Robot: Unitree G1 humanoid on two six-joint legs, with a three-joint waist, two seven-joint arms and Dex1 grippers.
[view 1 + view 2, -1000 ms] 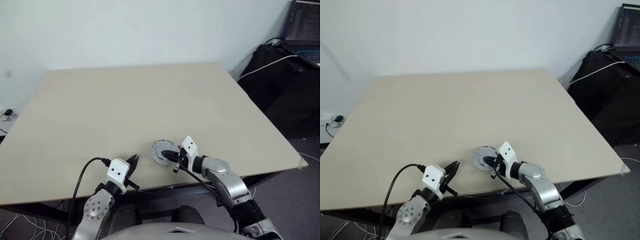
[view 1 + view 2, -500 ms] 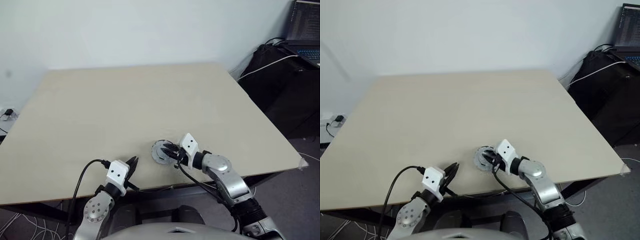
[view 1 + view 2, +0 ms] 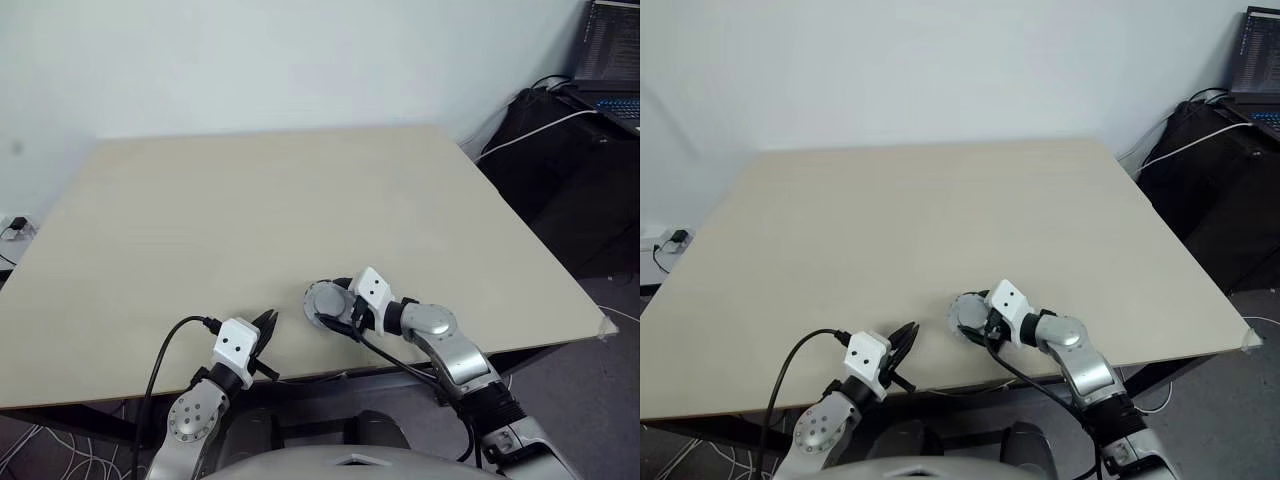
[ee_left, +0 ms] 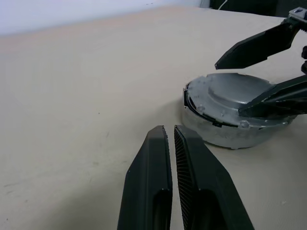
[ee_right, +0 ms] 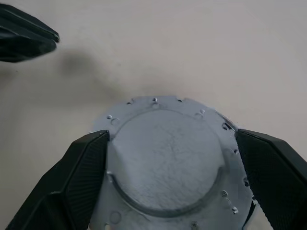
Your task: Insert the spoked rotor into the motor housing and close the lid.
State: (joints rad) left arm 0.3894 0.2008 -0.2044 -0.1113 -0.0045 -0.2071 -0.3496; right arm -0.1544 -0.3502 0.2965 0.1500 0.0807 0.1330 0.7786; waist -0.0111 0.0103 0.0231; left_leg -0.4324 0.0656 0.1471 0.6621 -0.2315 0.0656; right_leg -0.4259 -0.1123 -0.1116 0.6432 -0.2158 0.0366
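A pale grey lid [image 5: 168, 158] lies flat on a round body [image 4: 225, 136] near the table's front edge [image 3: 322, 300]. That body is the motor housing, as far as I can tell. The spoked rotor is hidden. My right gripper [image 5: 171, 136] is open, with one black finger [image 5: 81, 172] on each side of the lid. The same two fingers [image 4: 259, 45] show past the part in the left wrist view. My left gripper [image 4: 169, 130] is shut and empty. It hovers low over the table, to the left of the part [image 3: 268, 320].
The beige table [image 3: 300, 200] stretches bare behind the part. Its front edge runs just under both grippers. A black cable [image 3: 165, 350] hangs off the left wrist. A dark bag [image 3: 560, 160] and a laptop [image 3: 610, 50] stand off the table at the right.
My right gripper has opened wide and rolled, and its fingers now flank the round part. The part's top now shows plain pale grey. The left arm has not moved.
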